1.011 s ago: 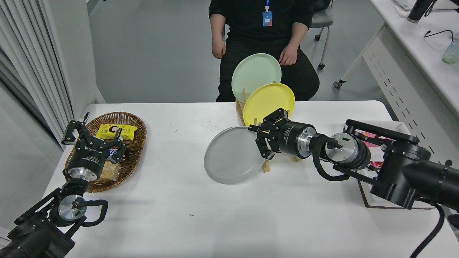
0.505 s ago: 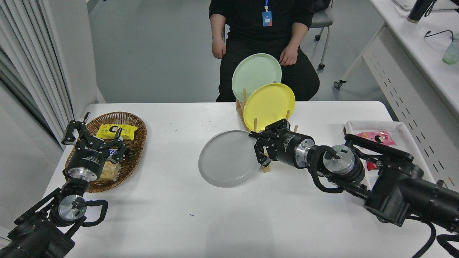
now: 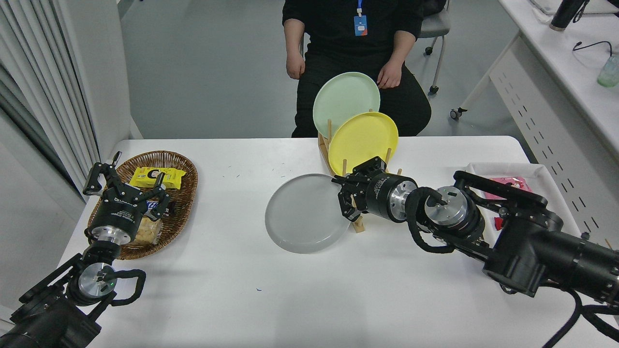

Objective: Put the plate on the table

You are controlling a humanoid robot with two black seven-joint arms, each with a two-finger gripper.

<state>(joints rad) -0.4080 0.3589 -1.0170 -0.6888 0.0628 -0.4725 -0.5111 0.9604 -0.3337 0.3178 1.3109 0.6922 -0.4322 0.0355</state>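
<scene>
The pale grey plate (image 3: pixel 302 212) is held with its right rim well above the white table (image 3: pixel 232 290), just left of the wooden rack; I cannot tell whether its lower edge touches the tabletop. My right gripper (image 3: pixel 344 199) reaches in from the right and is shut on the plate's right rim. My left gripper (image 3: pixel 126 187) is parked at the lower left, open, over the basket.
The wooden rack (image 3: pixel 358 223) holds a yellow plate (image 3: pixel 362 140) and a mint green plate (image 3: pixel 344 101) upright behind the gripper. A wicker basket (image 3: pixel 181 193) of snacks stands at the left. A white tray (image 3: pixel 537 171) of packets sits at the right. A person (image 3: pixel 355 43) sits at the far side.
My right gripper has carried the grey plate only a little left and down. The left arm has not moved.
</scene>
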